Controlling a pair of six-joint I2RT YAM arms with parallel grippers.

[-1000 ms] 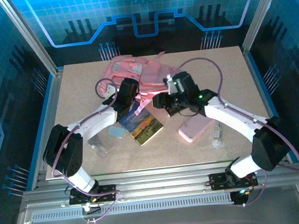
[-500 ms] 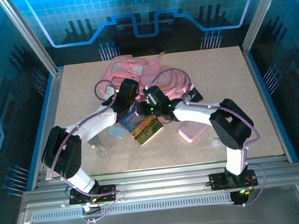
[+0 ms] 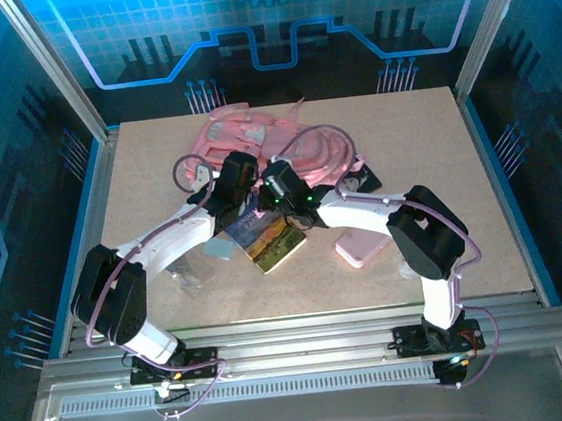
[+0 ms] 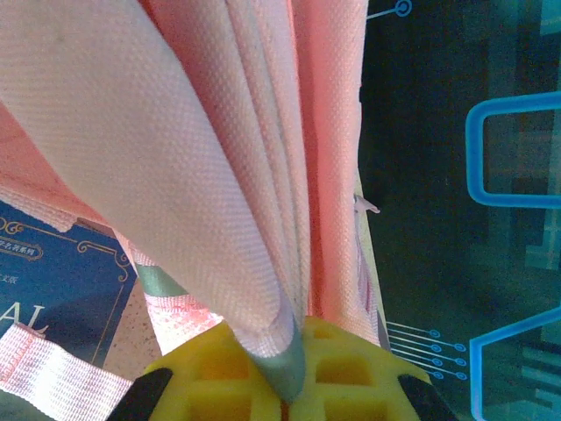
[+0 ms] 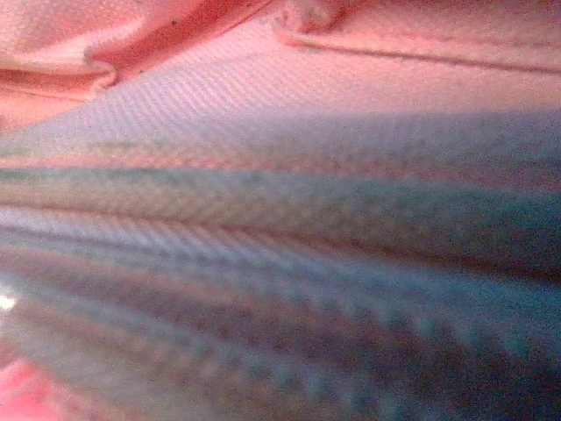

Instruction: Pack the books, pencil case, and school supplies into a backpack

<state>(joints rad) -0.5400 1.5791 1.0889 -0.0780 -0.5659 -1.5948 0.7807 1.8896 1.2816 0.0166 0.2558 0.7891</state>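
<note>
Both jaws closed, left on backpack [image 4: 175, 175]

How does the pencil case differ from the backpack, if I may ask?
The backpack is far larger than the pencil case. The backpack is bunched up, the pencil case lies flat. The backpack sits at the back of the table, the pencil case nearer the front right. Both are pink.

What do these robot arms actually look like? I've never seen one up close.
Both the left arm and right arm are slim white tubes joined by chunky black rounded joints. A thin purple cable loops along each. A tiny green light glows near the right wrist. The left gripper has bright yellow finger pads with moulded square recesses.
</note>
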